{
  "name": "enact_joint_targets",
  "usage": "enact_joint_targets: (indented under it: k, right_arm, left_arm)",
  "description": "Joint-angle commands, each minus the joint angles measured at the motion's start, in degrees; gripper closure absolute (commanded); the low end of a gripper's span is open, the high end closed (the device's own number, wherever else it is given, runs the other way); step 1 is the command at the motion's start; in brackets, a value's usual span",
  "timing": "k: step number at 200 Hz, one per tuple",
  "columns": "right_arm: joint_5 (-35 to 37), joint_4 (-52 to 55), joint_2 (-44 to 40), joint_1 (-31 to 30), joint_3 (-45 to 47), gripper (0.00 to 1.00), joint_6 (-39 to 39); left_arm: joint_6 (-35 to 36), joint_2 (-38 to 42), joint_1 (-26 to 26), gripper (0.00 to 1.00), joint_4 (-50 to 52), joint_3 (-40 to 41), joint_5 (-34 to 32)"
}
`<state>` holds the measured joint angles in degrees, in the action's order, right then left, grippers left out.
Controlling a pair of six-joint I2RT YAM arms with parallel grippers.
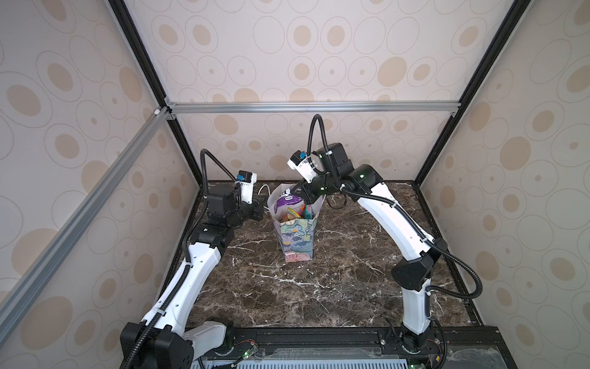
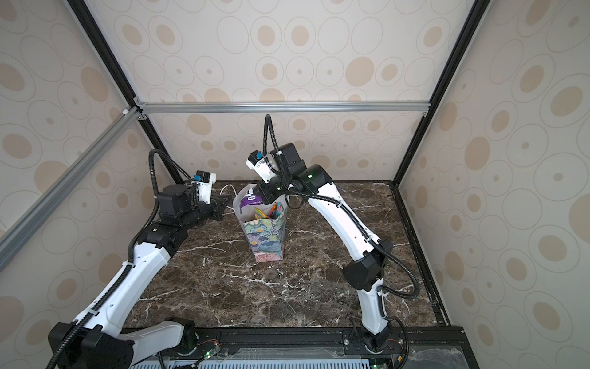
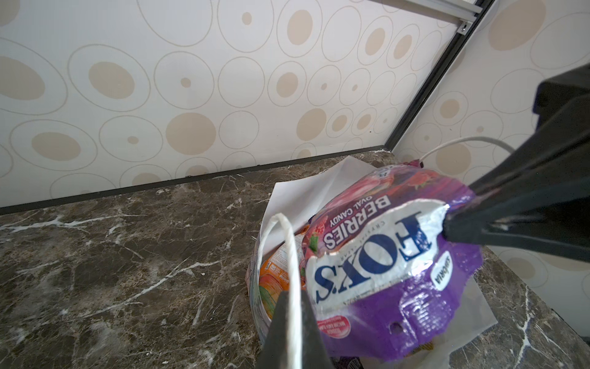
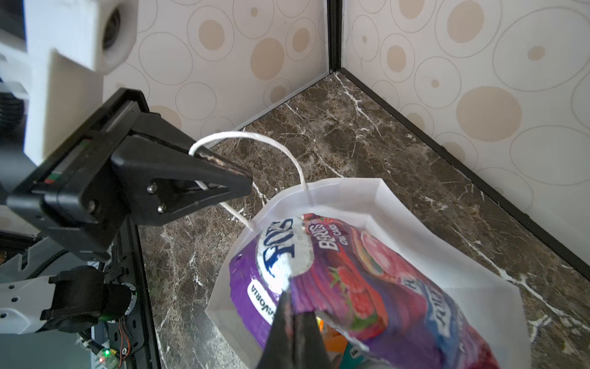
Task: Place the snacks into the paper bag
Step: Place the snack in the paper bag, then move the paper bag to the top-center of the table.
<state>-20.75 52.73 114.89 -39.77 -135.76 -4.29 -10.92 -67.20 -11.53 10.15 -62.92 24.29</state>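
Clamping left fingers on the handle of the bag; pinching purple pouch in right fingers; aiming deeper inside the bag before releasing.

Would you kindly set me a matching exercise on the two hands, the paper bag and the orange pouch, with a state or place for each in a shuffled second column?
Things:
1. left hand
2. right hand
3. paper bag
4. orange pouch

States or places:
A. lying inside the bag, below the purple FOX'S Berries pouch
B. shut on the white cord handle
C. standing upright on the marble table
D. pinching the purple pouch's edge at the bag's mouth

Pairs: 1-B; 2-D; 3-C; 4-A.
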Motion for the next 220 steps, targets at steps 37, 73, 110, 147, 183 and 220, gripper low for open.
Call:
enact_joint_targets:
  k: [37,73,110,147,183,220]
  right_arm:
    - [3.77,0.01,-1.64,-0.02,-2.14,0.64,-2.35]
    - [5.20,-1.59,-4.09,-0.03,-0.65,0.62,-2.13]
    - [12.84,-6.94,-11.73,0.20,9.25,0.59,-3.09]
    - [15.67,-14.50,-21.52,2.54,20.71,0.56,-1.17]
    - [16.88,-20.92,-30.71,6.02,30.42,0.51,2.63]
    - [17.83,-19.79,-37.65,8.79,37.00,0.48,5.73]
  left_arm:
    - [0.37,0.31,-0.25,0.95,0.41,-0.01,0.45]
    - [0.43,0.25,-0.28,0.94,0.41,-0.01,0.10]
    - [1.74,0.31,-0.29,0.91,2.40,-2.52,-3.36]
    - [2.69,0.36,-0.29,0.57,4.78,-6.94,-4.26]
    - [2.33,-0.14,-0.33,0.29,8.12,-13.41,-6.20]
    - [-0.35,0.55,-0.32,0.16,13.14,-19.58,-12.88]
